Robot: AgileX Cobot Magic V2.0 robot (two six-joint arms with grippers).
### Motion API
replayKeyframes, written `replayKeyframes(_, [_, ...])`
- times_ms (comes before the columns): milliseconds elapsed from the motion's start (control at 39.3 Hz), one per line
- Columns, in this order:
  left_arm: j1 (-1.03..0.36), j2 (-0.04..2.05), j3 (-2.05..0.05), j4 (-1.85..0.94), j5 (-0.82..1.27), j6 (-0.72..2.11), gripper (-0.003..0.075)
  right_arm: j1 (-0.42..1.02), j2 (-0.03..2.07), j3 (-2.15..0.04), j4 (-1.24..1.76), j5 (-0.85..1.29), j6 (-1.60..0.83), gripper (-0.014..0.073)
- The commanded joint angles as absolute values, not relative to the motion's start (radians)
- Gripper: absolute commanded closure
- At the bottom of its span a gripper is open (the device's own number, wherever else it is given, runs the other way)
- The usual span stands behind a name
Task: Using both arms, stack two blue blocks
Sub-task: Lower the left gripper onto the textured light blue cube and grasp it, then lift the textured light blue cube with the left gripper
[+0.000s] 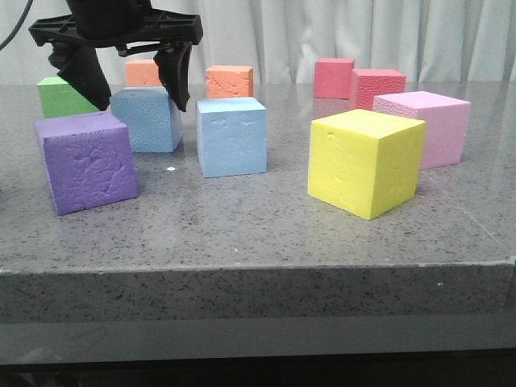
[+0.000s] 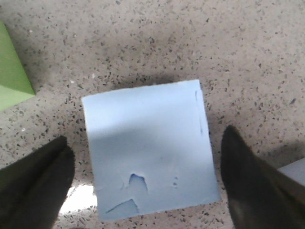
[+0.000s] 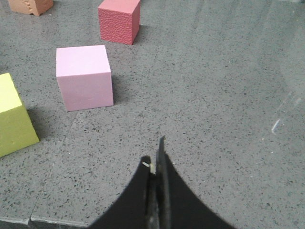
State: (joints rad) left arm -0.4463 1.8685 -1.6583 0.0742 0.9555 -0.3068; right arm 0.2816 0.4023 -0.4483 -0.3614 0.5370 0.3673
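One pale blue block (image 1: 145, 121) sits at the back left of the table. My left gripper (image 1: 133, 89) is open, its black fingers lowered on either side of the block's upper part. In the left wrist view the block (image 2: 150, 148) lies between the two fingers (image 2: 40, 179) with a gap on each side, and its top shows two small gouges. The second blue block (image 1: 232, 137) stands just to its right, apart from it; its corner shows in the left wrist view (image 2: 294, 171). My right gripper (image 3: 155, 157) is shut and empty over bare table, and is out of the front view.
A purple cube (image 1: 85, 161) stands in front of the gripped-around block and a green cube (image 1: 58, 97) behind it to the left. Orange cubes (image 1: 230, 81) and red cubes (image 1: 376, 87) line the back. A pink cube (image 1: 427, 125) and a yellow cube (image 1: 367, 161) stand on the right.
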Motion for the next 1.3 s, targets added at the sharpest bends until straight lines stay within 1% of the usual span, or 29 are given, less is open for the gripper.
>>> replayKeyframes(0, [-0.447, 1.822, -1.693, 0.072, 0.924, -0.318, 0.0245, 0.276, 0.409, -0.472, -0.377, 0.462, 0.359, 0.0662])
replayKeyframes(76, [-0.447, 1.822, -1.693, 0.072, 0.924, -0.318, 0.0328, 0.276, 0.409, -0.472, -0.377, 0.462, 0.359, 0.0662])
replayKeyframes(127, [-0.447, 1.822, -1.693, 0.072, 0.924, -0.318, 0.0369, 0.276, 0.409, -0.472, -0.377, 0.462, 0.359, 0.0662])
replayKeyframes(178, [-0.447, 1.822, -1.695, 0.072, 0.924, -0.318, 0.0391, 0.276, 0.409, -0.472, -0.377, 0.462, 0.359, 0.0662])
replayKeyframes(356, [-0.447, 1.812, -1.753, 0.072, 0.967, -0.318, 0.0395, 0.276, 0.409, -0.472, -0.377, 0.462, 0.359, 0.0662])
replayKeyframes(535, [-0.452, 1.812, -1.860, 0.072, 1.076, -0.307, 0.0396, 0.276, 0.409, -0.472, -0.377, 0.457, 0.359, 0.0662])
replayKeyframes(764, [-0.479, 1.805, -1.894, 0.072, 1.221, -0.269, 0.0407, 0.276, 0.409, -0.472, -0.369, 0.448, 0.359, 0.0662])
replayKeyframes(1171, [-0.542, 1.718, -1.894, 0.071, 1.244, -0.256, 0.0408, 0.276, 0.409, -0.472, -0.354, 0.449, 0.359, 0.0662])
replayKeyframes(1273, [-0.554, 1.716, -1.894, 0.023, 1.234, -0.256, 0.0408, 0.276, 0.409, -0.472, -0.347, 0.449, 0.359, 0.0662])
